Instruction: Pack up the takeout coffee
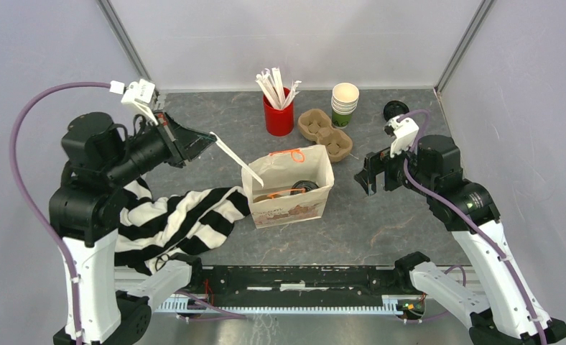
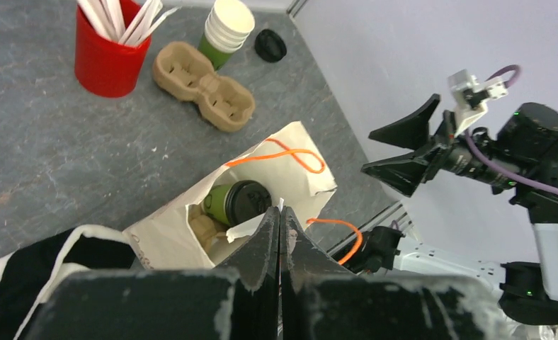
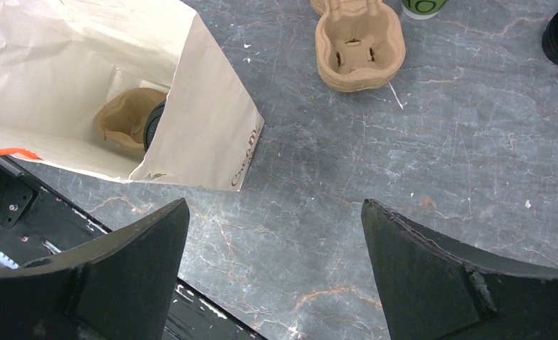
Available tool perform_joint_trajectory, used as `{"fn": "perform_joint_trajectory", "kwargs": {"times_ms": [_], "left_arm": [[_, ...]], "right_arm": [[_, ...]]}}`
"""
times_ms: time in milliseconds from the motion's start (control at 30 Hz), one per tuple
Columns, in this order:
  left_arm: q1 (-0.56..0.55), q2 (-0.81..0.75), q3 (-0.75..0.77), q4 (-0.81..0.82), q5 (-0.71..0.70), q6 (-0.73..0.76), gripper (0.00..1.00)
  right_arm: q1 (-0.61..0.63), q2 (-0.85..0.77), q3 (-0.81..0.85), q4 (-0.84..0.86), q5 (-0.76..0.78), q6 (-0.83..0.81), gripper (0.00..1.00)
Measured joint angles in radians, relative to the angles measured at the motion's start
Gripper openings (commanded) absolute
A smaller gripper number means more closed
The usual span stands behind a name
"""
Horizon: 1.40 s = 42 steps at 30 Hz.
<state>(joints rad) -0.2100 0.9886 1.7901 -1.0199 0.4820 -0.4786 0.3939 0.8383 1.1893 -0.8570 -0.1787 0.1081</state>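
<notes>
Takeout coffee (image 1: 303, 187): one cup, inside the single paper bag (image 1: 294, 208). Top view: left gripper (image 1: 210, 138) clamped on one white stick (image 1: 233, 159), its far end at the bag's mouth; right gripper (image 1: 366, 172) spread wide, holding nothing. Left wrist view: fingers (image 2: 262, 248) pressed together above the cup. Right wrist view: one pulp carrier (image 3: 360, 42) on the table, a second carrier (image 3: 124, 120) in the bag.

Top camera overlooks the whole table (image 1: 381, 223); both wrist cameras look down, sharing the bag (image 3: 49, 57).
</notes>
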Motion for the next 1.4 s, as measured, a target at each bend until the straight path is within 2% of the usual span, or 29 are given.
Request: {"fn": "perform_joint_trajectory", "kwargs": {"times_ms": [133,367,467,667,933,1000,1067,1100,1233,1300,1400], "left_arm": [[0.000,0.017,-0.061,0.001,-0.001,0.046,0.02],[-0.021,0.088,-0.077,0.004,-0.011,0.113,0.02],[-0.097,0.116,-0.082,0.005,-0.051,0.133,0.02],[-0.377,0.156,-0.106,0.003,-0.194,0.143,0.02],[-0.479,0.201,-0.136,-0.030,-0.275,0.145,0.02],[-0.501,0.218,-0.140,-0.037,-0.285,0.145,0.09],[-0.518,0.241,-0.139,-0.040,-0.295,0.145,0.39],[-0.525,0.253,-0.138,-0.040,-0.298,0.145,0.51],[-0.537,0.290,-0.117,-0.041,-0.307,0.150,0.81],[-0.538,0.296,-0.084,-0.040,-0.323,0.148,0.88],[-0.538,0.296,-0.021,-0.035,-0.332,0.147,0.92]], "right_arm": [[0.001,-0.013,-0.024,0.001,0.005,0.011,0.98],[0.001,-0.028,-0.068,0.003,0.006,0.041,0.98],[0.001,-0.027,-0.079,0.003,0.006,0.049,0.98],[0.001,-0.024,-0.083,0.006,0.008,0.053,0.98],[0.001,-0.028,-0.099,0.010,0.022,0.057,0.98],[0.001,-0.029,-0.100,0.008,0.023,0.060,0.98],[0.001,-0.032,-0.100,0.008,0.026,0.060,0.98],[0.002,-0.034,-0.099,0.006,0.027,0.060,0.98],[0.002,-0.035,-0.063,-0.025,0.049,0.060,0.98],[0.002,-0.035,-0.022,-0.047,0.063,0.060,0.98],[0.002,-0.035,0.054,-0.072,0.086,0.060,0.98]]}}
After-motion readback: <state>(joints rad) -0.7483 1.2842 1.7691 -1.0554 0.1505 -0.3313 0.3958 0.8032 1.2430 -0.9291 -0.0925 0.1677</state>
